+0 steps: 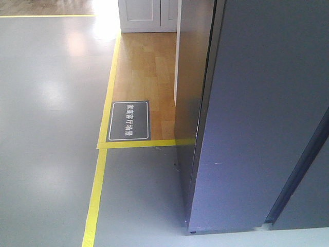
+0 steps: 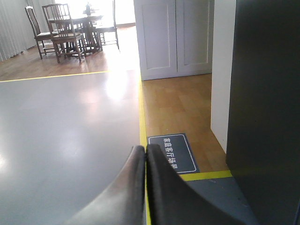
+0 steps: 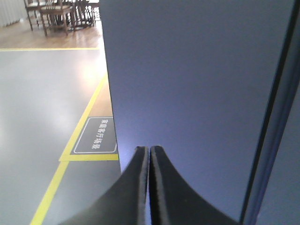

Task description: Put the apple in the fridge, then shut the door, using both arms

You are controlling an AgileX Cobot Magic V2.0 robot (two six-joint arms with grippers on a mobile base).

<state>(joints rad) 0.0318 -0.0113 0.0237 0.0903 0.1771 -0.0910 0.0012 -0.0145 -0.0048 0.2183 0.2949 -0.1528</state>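
Right hand (image 3: 149,150) pinched empty before door (image 3: 197,84); left hand (image 2: 145,149) likewise.

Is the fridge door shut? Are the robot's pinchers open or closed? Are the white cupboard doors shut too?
door: closed.
left gripper: shut, empty.
right gripper: shut, empty, facing the door.
white cabinet: doors closed.
apple: not visible.

Smooth dark grey fridge (image 1: 257,113) panels with a soft satin sheen. Glossy grey floor (image 1: 46,128) reflecting light, edged with yellow tape (image 1: 95,198). Warm wood-look flooring (image 1: 146,72). Matt black, rubbery-looking jaws. White painted cabinet (image 2: 176,37).
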